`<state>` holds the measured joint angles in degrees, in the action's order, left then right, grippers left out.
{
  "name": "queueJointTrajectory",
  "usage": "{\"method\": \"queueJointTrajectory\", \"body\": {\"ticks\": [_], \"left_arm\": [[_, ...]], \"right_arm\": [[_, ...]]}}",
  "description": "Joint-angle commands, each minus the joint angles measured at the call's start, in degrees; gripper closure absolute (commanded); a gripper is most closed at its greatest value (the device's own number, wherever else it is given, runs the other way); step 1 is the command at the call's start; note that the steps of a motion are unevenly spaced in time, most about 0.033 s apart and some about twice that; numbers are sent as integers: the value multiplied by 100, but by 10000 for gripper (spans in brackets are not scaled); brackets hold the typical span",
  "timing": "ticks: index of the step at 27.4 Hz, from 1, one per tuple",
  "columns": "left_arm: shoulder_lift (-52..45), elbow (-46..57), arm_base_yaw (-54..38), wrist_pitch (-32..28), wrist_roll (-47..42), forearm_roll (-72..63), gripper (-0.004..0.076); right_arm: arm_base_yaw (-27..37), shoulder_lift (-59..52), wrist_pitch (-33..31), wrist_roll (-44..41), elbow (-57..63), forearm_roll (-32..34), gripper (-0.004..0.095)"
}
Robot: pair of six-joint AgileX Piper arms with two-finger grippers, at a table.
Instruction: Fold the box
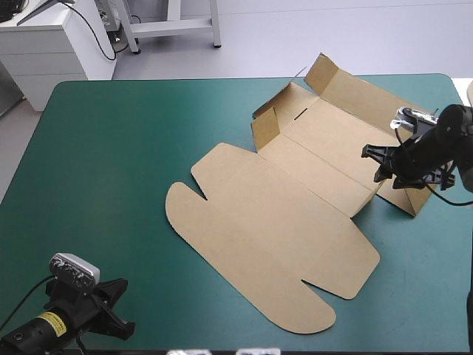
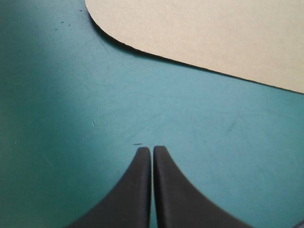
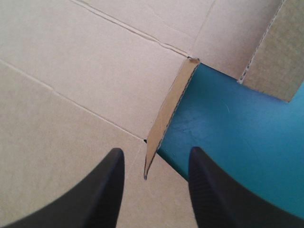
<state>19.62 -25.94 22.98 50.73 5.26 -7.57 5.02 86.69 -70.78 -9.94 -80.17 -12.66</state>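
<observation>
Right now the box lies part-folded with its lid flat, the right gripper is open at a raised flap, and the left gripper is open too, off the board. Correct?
Not quite: the left gripper is shut, over the teal-green cover short of the box, as the left wrist view shows. The right gripper is open at the raised flap, as stated.

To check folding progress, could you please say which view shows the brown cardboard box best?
The high view: the brown cardboard box shows almost whole, lid flat, far walls raised. Left wrist: only a rounded lid corner. Right wrist: panels, one upright flap.
</observation>
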Motion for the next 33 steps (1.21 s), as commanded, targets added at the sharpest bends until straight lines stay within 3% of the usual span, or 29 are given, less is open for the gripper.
{"method": "queueJointTrajectory", "body": {"ticks": [1, 14, 17, 21, 29, 33], "left_arm": [[48, -190, 10, -341, -28, -107, 731], [48, -190, 10, -341, -28, -107, 731], [48, -190, 10, -341, -28, -107, 731], [48, -190, 10, -341, -28, -107, 731], [48, -190, 10, -341, -28, -107, 731], [48, -190, 10, -341, -28, -107, 731]], "right_arm": [[11, 220, -58, -573, -213, -104, 438], [11, 1067, -58, -1088, -187, -448, 467], [11, 1100, -58, -1077, -187, -464, 603], [11, 1100, -16, -1038, -187, -335, 932], [11, 1100, -30, -1037, -187, -281, 929], [-46, 1100, 4, -612, -187, -91, 927]]}}
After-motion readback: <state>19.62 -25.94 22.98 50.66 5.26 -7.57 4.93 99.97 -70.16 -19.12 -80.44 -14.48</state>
